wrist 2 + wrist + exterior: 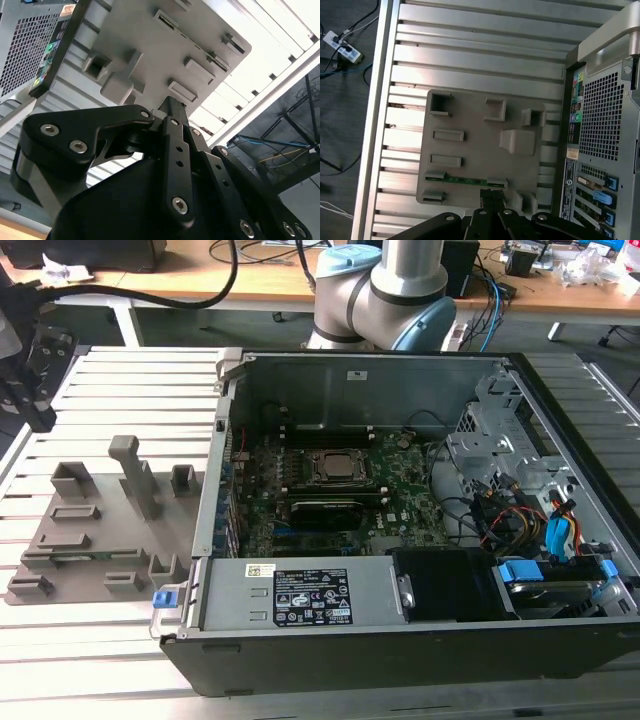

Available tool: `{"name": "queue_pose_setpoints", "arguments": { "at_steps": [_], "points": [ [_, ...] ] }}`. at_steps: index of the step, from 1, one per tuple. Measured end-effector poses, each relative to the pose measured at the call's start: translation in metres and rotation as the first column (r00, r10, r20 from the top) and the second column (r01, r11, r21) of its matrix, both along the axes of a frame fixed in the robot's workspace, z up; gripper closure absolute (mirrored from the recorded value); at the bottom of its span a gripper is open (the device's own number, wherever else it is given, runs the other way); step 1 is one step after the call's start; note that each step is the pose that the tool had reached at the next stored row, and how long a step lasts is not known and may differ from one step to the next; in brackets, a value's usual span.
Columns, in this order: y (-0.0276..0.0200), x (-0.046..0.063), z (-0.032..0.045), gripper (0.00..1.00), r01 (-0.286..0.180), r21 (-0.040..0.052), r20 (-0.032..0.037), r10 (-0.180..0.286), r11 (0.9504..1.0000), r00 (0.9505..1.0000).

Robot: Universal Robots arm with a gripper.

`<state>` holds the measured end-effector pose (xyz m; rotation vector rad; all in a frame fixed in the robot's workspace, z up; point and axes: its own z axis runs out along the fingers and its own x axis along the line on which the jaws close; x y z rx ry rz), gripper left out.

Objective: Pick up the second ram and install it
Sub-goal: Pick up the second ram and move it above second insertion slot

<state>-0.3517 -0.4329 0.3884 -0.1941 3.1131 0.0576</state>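
The second ram [465,180] is a thin green stick standing on edge in a slot of the grey holder tray [480,125], near the tray's edge. In the exterior view it shows as a green sliver [82,558] on the tray [70,540], left of the computer case. My gripper [491,194] hangs above the tray, its black fingers closed together with nothing between them and their tips well above the stick, apart from it. The second wrist view shows the gripper [172,106] over the tray [150,50]. At the exterior view's left edge the gripper [40,418] is a dark shape.
The open computer case [400,640] lies on the slatted metal table [130,390], with the green motherboard [400,490] and processor socket [335,468] inside. Drive cage and loose cables [510,510] fill its right side. Its rear panel [600,125] stands close beside the tray.
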Motion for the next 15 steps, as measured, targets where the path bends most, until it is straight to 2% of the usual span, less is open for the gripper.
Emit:
{"name": "queue_pose_setpoints", "arguments": {
  "at_steps": [5,11,13,15],
  "points": [
    [0.0000,0.0000,0.0000,0.89,-0.078,-0.0008,0.0000,0.078,0.9969,0.9969],
    [0.0000,0.0000,0.0000,0.89,-0.146,-0.0021,-0.0002,0.146,0.9893,0.9893],
    [0.0000,0.0000,0.0000,0.89,-0.188,-0.0021,-0.0002,0.188,0.9821,0.9821],
    [0.0000,0.0000,0.0000,0.89,-0.242,-0.0030,-0.0004,0.242,0.9704,0.9704]
  ]
}}
